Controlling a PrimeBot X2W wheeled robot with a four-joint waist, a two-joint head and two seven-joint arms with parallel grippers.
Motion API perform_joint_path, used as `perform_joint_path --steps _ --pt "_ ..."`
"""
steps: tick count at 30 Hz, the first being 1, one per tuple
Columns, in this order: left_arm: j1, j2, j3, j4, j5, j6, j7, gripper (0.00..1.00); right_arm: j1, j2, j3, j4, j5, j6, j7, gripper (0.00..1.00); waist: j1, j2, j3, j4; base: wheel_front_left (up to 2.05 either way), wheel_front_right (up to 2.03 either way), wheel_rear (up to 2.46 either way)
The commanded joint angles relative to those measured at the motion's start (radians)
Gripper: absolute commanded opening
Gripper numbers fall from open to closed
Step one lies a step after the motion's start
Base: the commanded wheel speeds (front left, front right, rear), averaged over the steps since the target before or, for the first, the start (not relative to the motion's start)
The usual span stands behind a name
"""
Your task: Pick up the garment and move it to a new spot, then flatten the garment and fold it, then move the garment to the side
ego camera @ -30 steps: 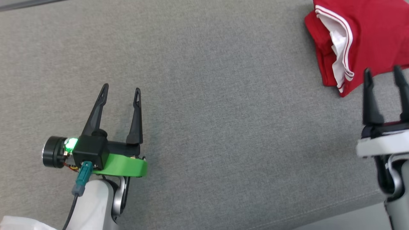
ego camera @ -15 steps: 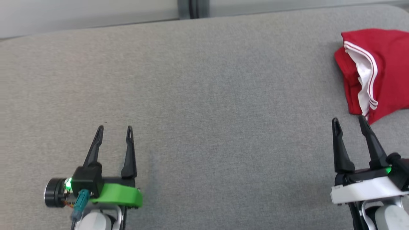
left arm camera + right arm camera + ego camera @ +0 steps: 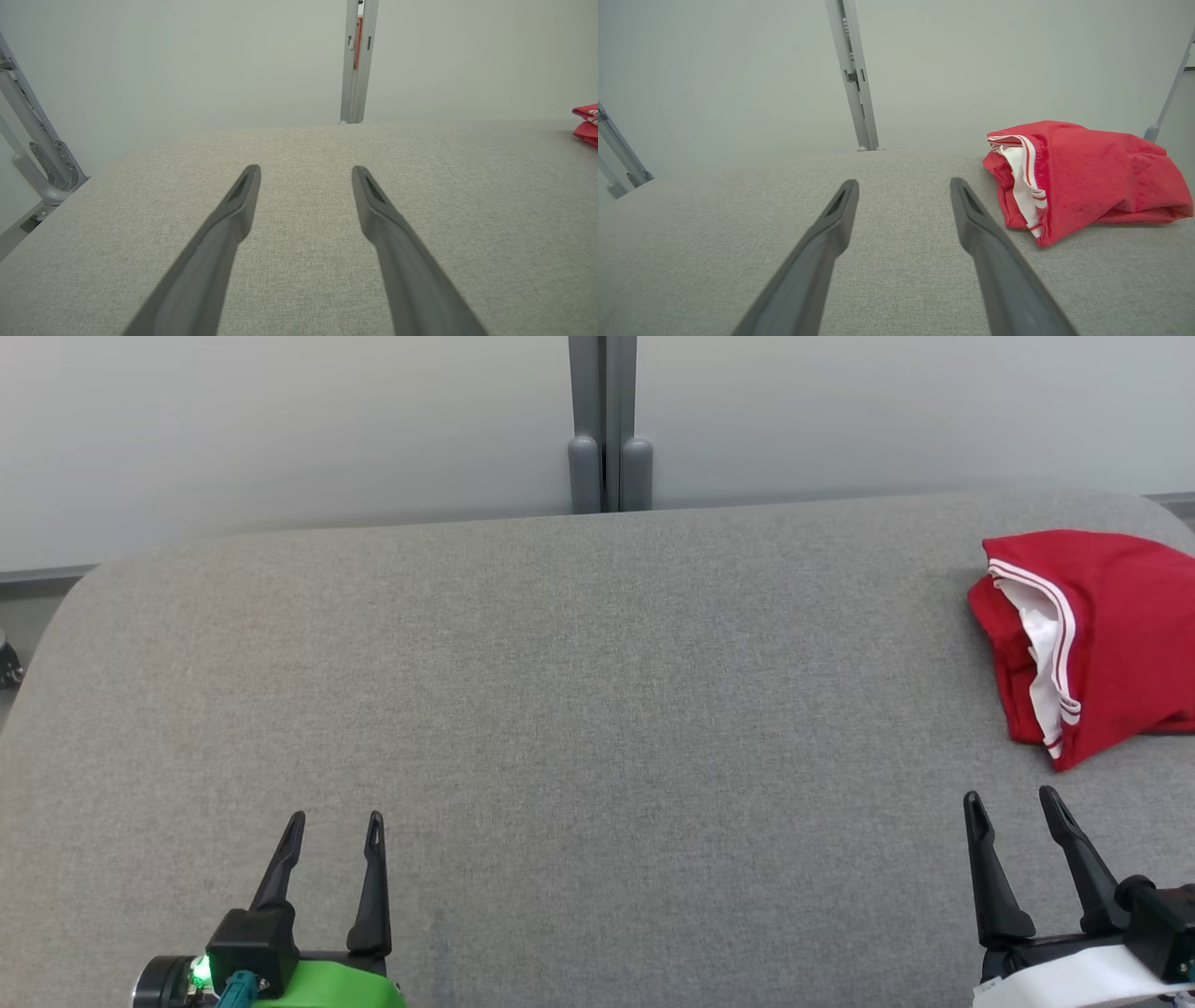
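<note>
A red garment (image 3: 1111,635) with a white, red-striped edge lies folded in a bundle at the far right of the grey fabric table (image 3: 579,709). The right wrist view shows the garment (image 3: 1083,177) just right of my fingers, apart from them. Its edge (image 3: 586,123) peeks in at the right of the left wrist view. My right gripper (image 3: 1010,799) stands open near the front right, a little short of the garment. My left gripper (image 3: 334,821) stands open at the front left over bare fabric. Nothing is between either pair of fingers.
Behind the table's far edge a pale wall carries a grey vertical post (image 3: 607,425). Metal frame tubes (image 3: 37,154) stand off the table's left side. The table's corners are rounded.
The head camera has tilted up, so the far edge and the wall have come into view. Both grippers sit lower in the picture, still open. The garment lies as before.
</note>
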Motion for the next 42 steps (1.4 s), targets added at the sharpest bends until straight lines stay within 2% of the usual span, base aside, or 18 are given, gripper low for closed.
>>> perform_joint_path --steps 1,32,33,36,42 --pt "0.015 0.009 0.005 0.004 -0.005 -0.005 -0.003 1.00 0.019 0.002 -0.003 -0.013 -0.010 -0.002 0.007 1.00 0.0001 0.0000 -0.037 0.003 0.00 0.00 0.00" --pt "-0.034 -0.006 0.024 0.061 0.009 -0.015 -0.003 1.00 0.054 0.031 -0.007 -0.072 -0.025 -0.001 0.035 1.00 0.0001 0.0000 -0.034 0.011 0.00 0.00 0.00" --pt "-0.016 -0.006 0.020 0.061 0.001 -0.012 0.000 0.00 0.043 0.033 -0.006 -0.068 -0.024 0.000 0.034 0.00 0.0001 0.0000 -0.034 0.010 0.00 0.00 0.00" --pt "-0.006 -0.011 0.021 0.085 -0.010 -0.013 0.010 0.00 0.043 0.038 -0.002 -0.042 -0.013 0.000 0.034 0.00 0.0001 0.0000 -0.034 0.011 0.00 0.00 0.00" --pt "-0.021 -0.016 0.045 0.088 -0.128 -0.023 0.044 0.00 0.016 0.032 0.002 -0.013 0.113 0.000 0.047 0.00 0.0001 0.0000 -0.034 0.010 0.00 0.00 0.00"
